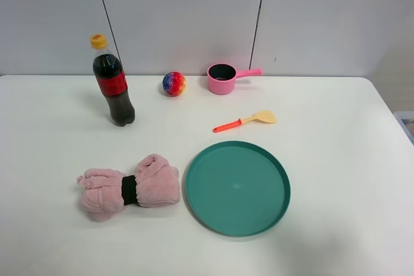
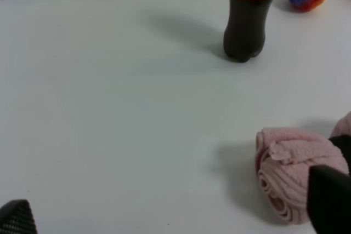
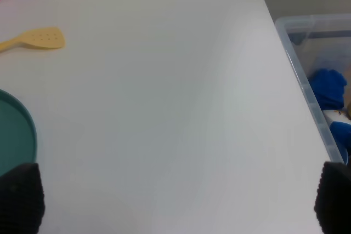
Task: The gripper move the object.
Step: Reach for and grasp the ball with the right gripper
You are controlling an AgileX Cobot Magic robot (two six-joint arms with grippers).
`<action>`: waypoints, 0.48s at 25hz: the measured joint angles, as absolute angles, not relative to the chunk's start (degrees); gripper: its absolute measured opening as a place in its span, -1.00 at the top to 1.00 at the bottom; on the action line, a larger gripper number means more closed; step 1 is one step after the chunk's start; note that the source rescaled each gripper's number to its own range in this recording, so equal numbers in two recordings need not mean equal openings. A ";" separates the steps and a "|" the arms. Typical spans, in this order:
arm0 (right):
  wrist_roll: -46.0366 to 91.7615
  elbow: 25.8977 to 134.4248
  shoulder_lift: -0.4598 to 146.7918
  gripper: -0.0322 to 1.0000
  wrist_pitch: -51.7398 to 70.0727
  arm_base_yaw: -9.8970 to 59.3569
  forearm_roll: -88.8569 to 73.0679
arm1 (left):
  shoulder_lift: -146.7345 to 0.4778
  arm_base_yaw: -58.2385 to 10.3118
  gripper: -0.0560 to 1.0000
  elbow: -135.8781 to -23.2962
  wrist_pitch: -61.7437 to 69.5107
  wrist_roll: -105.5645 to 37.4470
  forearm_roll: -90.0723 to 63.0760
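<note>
Left gripper (image 2: pixel 173 212) and right gripper (image 3: pixel 178 198) are both seen spread wide and empty, the former near the rolled towel (image 2: pixel 293 179). The ball (image 1: pixel 174 84) is found at the back of the table (image 1: pixel 336 159), between the cola bottle (image 1: pixel 114 82) and the pink saucepan (image 1: pixel 223 78) (touching neither). It could be sent rolling if it is struck by one finger first, and the upright bottle might be toppled by a careless approach past it.

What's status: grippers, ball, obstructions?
Left gripper open, empty. Right gripper same. Ball untouched between cola bottle and pink saucepan. Bottle may crowd left approach.
</note>
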State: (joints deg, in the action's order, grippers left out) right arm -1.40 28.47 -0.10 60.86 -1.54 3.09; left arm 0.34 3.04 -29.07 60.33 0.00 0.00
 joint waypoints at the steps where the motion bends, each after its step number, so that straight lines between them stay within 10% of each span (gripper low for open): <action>1: -1.40 28.47 -0.10 -1.00 60.86 -1.54 3.09 | 0.34 3.04 -1.00 -29.07 60.33 0.00 0.00; 12: -1.40 28.47 -0.10 -1.00 60.86 -1.54 3.09 | 0.34 3.04 -1.00 -29.07 60.33 0.00 0.00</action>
